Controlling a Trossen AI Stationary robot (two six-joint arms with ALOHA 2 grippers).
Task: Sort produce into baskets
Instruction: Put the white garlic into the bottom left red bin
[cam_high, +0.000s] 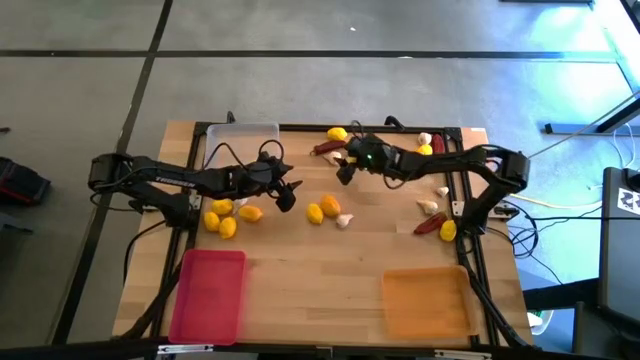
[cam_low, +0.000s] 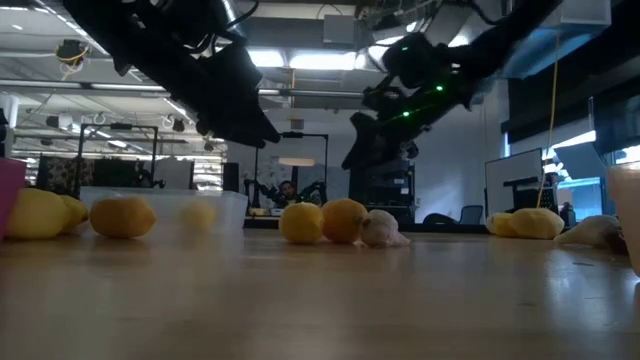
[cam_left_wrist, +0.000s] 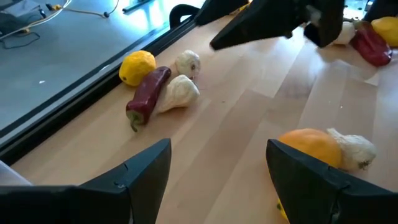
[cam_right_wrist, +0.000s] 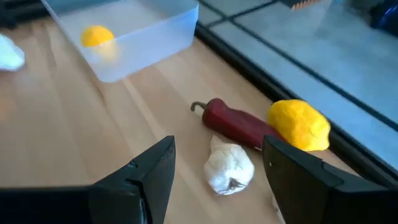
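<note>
Lemons, garlic bulbs and dark red chilies lie scattered on the wooden table. My left gripper hangs open above the table's middle, with an orange fruit and a garlic bulb just beyond one finger. My right gripper is open farther back, over a garlic bulb that lies beside a chili and a lemon. The clear basket stands at the far left, the pink basket near left, the orange basket near right.
Several lemons lie left of my left gripper. Garlic, chilies and lemons sit along the right edge, more at the far right. A yellow fruit shows at the clear basket. A black frame borders the table.
</note>
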